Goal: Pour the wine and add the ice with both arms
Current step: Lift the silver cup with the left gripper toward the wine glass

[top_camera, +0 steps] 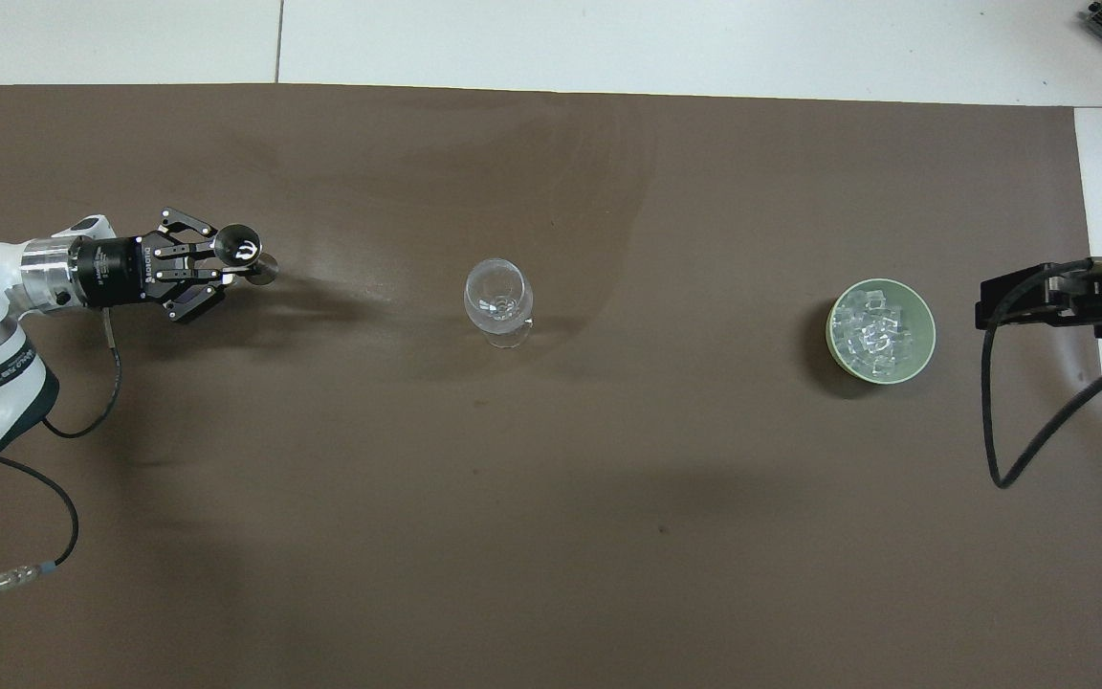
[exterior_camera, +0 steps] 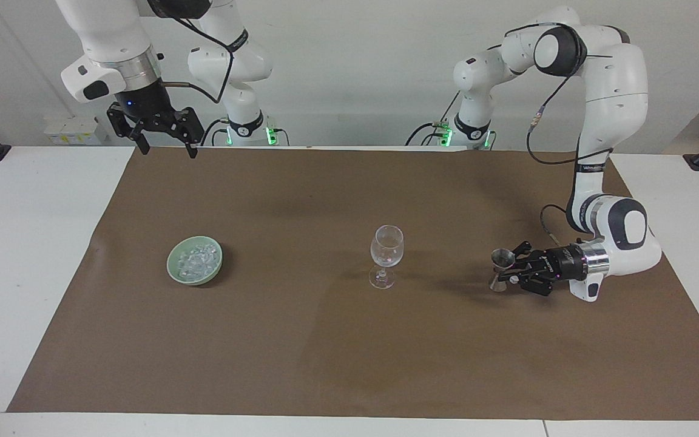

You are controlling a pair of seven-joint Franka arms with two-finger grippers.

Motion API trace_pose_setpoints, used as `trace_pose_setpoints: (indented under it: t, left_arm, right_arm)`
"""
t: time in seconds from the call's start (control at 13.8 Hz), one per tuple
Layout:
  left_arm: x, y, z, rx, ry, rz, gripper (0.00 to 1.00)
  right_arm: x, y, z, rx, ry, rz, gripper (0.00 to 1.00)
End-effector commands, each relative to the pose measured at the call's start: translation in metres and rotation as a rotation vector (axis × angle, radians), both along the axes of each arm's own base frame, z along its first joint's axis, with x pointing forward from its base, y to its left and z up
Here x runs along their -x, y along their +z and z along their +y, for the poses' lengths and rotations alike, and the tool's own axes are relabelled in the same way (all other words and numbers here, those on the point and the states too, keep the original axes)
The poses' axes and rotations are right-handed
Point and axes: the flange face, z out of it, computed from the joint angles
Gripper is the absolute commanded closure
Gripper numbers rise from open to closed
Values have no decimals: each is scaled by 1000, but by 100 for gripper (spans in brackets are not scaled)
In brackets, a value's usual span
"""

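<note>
The white tabletop (exterior_camera: 34, 255) is lying under a big brown sheet (exterior_camera: 349, 340) that is covering nearly all of it. Two white arms are coming in from the robots' end. The left arm (exterior_camera: 610, 91) is bending down low over the sheet toward its own end of the tabletop, with its hand (exterior_camera: 510, 271) lying sideways and pointing toward the middle. That hand (top_camera: 231, 265) is gripping a small metal measuring cup (exterior_camera: 501, 265) by its narrow waist, fingers squeezed in on it, and the cup (top_camera: 247, 253) is standing upright. Its foot is hanging above the sheet. The right arm (exterior_camera: 113, 42) is waiting up high over the side edge of the sheet at its own end, its hand (exterior_camera: 166, 149) pointing down with the two fingers spread wide apart and nothing between them.

A pale green bowl (exterior_camera: 195, 260) is sitting on the sheet toward the right arm's end, and the ice (exterior_camera: 196, 259) is lying heaped inside it as small glassy chunks (top_camera: 874, 332). A clear stemmed wine glass (exterior_camera: 386, 255) is standing upright near the middle of the sheet, between the bowl (top_camera: 882, 330) and the measuring cup and well apart from both.
</note>
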Motion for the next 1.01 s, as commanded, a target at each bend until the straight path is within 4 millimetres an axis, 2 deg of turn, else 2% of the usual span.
trace_pose_setpoints:
  t: [0.0, 0.36, 0.72, 0.94]
  left_arm:
    - [-1, 16, -11, -17, 29, 18, 100]
    - [-5, 46, -27, -51, 44, 39, 100]
    - [1, 61, -51, -66, 38, 40, 100]
    - [7, 63, -62, -78, 34, 44, 100]
  right_arm:
    - [6, 0, 0, -6, 12, -1, 0]
    - [6, 0, 0, -6, 12, -1, 0]
    - [6, 0, 0, -6, 12, -1, 0]
    - [6, 0, 0, -6, 12, -1, 0]
